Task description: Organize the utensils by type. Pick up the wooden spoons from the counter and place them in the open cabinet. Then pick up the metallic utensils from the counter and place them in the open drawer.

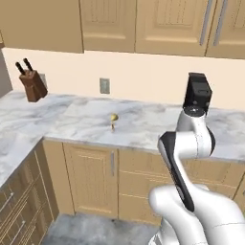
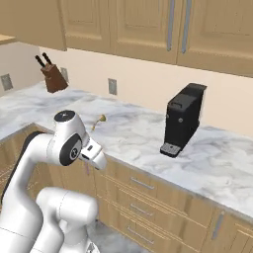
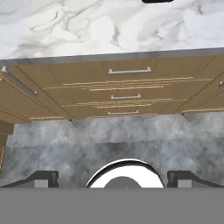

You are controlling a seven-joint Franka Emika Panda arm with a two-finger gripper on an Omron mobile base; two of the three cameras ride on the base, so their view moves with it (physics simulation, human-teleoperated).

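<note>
A small gold-yellow metallic utensil (image 1: 113, 118) (image 2: 100, 119) with a thin stem lies on the white marble counter (image 1: 67, 122) (image 2: 138, 136) near its front edge. My arm is folded in front of the counter, and its hand (image 2: 95, 154) hangs in front of the counter edge to the right of that utensil. In the hand view my gripper (image 3: 113, 179) is open and holds nothing. It looks down at the closed tan drawer fronts (image 3: 127, 94) and the grey floor. The wooden spoons and the open drawer are out of view.
A black coffee machine (image 2: 182, 118) (image 1: 198, 93) stands on the counter to the right. A knife block (image 1: 32, 83) (image 2: 52, 78) sits at the back left by the corner. Closed upper cabinets (image 1: 143, 24) hang above. A second counter run (image 1: 14, 143) extends along the left.
</note>
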